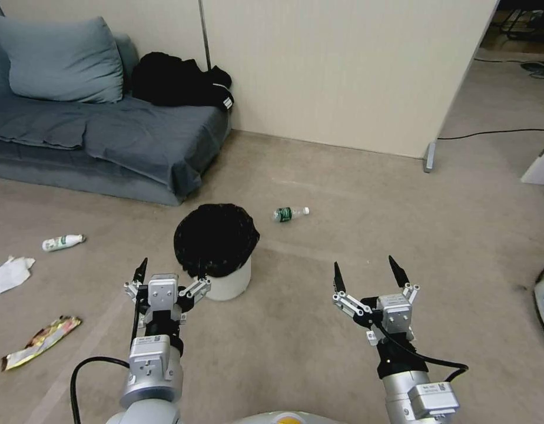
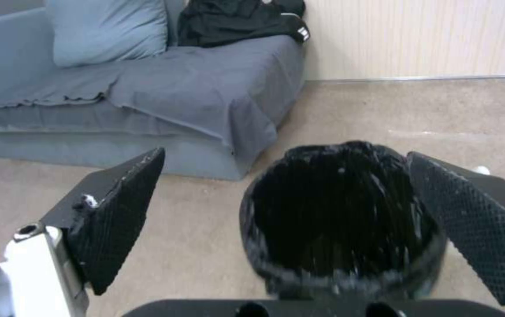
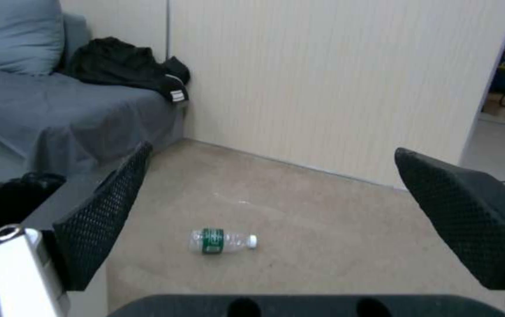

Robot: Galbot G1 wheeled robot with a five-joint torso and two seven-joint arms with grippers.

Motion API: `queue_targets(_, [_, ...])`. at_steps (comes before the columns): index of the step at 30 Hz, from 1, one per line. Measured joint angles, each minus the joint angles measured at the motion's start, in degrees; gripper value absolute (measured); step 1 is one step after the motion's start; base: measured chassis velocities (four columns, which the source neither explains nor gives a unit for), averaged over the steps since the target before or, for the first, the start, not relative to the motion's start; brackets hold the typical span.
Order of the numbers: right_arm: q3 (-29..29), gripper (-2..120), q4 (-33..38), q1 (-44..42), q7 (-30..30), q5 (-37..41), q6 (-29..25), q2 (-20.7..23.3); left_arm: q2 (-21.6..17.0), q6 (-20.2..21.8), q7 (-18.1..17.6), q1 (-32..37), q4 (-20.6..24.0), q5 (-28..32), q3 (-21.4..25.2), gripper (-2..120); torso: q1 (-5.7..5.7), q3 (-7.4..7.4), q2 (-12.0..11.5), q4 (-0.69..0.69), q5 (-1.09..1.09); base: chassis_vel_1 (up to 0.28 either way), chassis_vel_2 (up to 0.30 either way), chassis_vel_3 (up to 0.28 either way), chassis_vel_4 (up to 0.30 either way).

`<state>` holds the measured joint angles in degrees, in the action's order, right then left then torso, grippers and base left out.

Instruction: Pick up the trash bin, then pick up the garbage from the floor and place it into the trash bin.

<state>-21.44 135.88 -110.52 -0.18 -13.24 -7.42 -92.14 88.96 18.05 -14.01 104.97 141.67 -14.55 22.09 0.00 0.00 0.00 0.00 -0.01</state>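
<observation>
Bin (image 1: 218, 247) stands upright on the floor (image 1: 319, 330), mouth up, by the sofa (image 1: 107, 141). Left gripper (image 1: 171, 272) hovers at its near rim, fingers spread; right gripper (image 1: 366, 272) also released, holding nothing.

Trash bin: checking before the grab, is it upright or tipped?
Upright: the trash bin stands on the floor, mouth facing up.
</observation>
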Motion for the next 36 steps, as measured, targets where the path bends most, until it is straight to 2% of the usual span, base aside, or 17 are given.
queue_targets(15, [0.00,100,-0.05,-0.05,-0.49,0.32,-0.66,0.00,-0.23,0.00,0.09,0.17,0.28,0.02,0.26,100,0.01,0.01,0.00,0.01,0.01,-0.185,0.178,0.189,-0.173])
queue_targets(26, [-0.08,100,-0.20,-0.03,-0.76,0.60,-1.13,0.00,-0.24,0.77,-0.23,-1.19,-0.59,1.93,2.06,100,0.00,0.00,-0.01,0.00,0.01,-0.006,-0.004,-0.002,-0.001])
queue_targets(33, [-0.57,100,-0.20,0.08,-1.65,1.10,-1.90,0.00,0.04,3.80,-0.74,-5.57,-3.04,7.38,5.61,100,0.00,0.00,-0.01,0.01,0.01,0.000,0.000,0.000,0.000])
queue_targets(36, [-1.22,100,-0.23,0.23,-2.26,1.37,-2.76,0.00,0.05,8.16,-0.81,-10.13,-5.54,11.74,8.41,100,0.00,0.00,-0.01,0.00,0.00,0.000,0.000,0.000,0.000])
